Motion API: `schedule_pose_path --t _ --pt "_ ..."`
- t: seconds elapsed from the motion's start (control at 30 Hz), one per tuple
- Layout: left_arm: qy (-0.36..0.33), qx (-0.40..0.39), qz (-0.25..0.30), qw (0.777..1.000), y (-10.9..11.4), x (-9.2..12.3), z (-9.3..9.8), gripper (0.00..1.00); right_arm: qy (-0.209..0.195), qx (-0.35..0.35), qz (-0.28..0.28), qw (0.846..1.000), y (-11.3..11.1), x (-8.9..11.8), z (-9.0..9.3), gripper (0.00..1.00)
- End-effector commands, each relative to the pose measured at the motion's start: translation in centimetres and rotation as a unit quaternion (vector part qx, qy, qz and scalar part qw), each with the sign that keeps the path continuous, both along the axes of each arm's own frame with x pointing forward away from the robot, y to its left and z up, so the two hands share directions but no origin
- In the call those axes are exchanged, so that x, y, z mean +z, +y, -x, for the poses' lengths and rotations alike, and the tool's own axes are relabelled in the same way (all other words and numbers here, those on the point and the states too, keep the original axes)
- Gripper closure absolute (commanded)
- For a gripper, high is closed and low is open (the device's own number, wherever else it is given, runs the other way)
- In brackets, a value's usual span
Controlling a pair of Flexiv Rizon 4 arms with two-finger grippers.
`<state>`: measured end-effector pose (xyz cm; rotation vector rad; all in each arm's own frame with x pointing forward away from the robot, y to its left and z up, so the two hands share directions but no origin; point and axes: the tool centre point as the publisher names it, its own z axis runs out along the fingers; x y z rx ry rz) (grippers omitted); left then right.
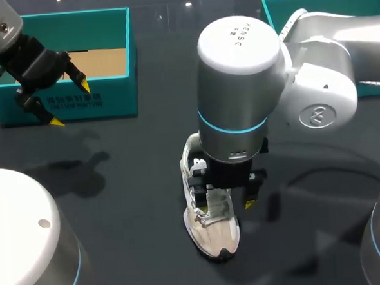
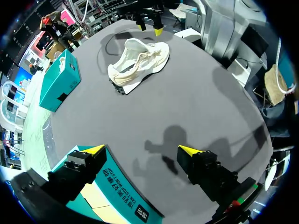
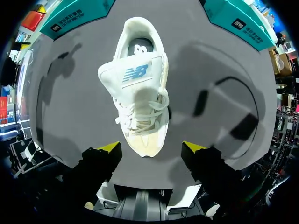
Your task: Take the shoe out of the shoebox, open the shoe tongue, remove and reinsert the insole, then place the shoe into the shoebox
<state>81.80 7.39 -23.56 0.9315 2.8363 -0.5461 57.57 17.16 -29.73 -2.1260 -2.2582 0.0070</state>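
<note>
A cream sneaker point(image 1: 212, 235) lies at the table's middle, toe toward the near edge, its tongue point(image 3: 133, 74) raised over the laces. My right gripper point(image 1: 227, 208) hangs straight above its front half. In the right wrist view the right gripper point(image 3: 152, 147) is open, one yellow tip on each side of the toe, neither touching it. My left gripper point(image 1: 70, 104) stands open and empty over the front wall of the teal shoebox point(image 1: 110, 96) at the back left. From the left wrist, the sneaker point(image 2: 138, 60) lies far ahead of the left gripper point(image 2: 140, 150), and the shoebox point(image 2: 117, 200) is under one finger.
A second teal box point(image 1: 311, 9) stands at the back right, partly behind my right arm. Bare dark tabletop point(image 1: 115, 186) surrounds the sneaker on all sides. The shoebox's brown cardboard floor point(image 1: 104, 60) shows with nothing on it.
</note>
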Motion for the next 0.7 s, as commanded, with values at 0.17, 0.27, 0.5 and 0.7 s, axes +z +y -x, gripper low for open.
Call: schedule_pose_path --t 0.17,0.27,0.5,0.7 --pt "-0.001 0.0 -0.001 1.0 0.1 0.0 0.1 0.0 -0.006 0.001 0.004 1.0 0.4 0.5 0.8 0.64" --pt "-0.001 0.0 -0.001 1.0 0.1 0.0 0.1 0.0 -0.012 0.002 0.005 1.0 0.5 0.7 1.0 0.64" --pt "-0.001 0.0 -0.001 1.0 0.1 0.0 0.1 0.0 -0.026 0.042 0.006 0.999 1.7 0.0 -1.7 0.65" --pt "-0.001 0.0 -0.001 1.0 0.1 0.0 0.1 0.0 -0.026 0.075 -0.004 0.997 2.6 -0.8 -3.9 0.63"
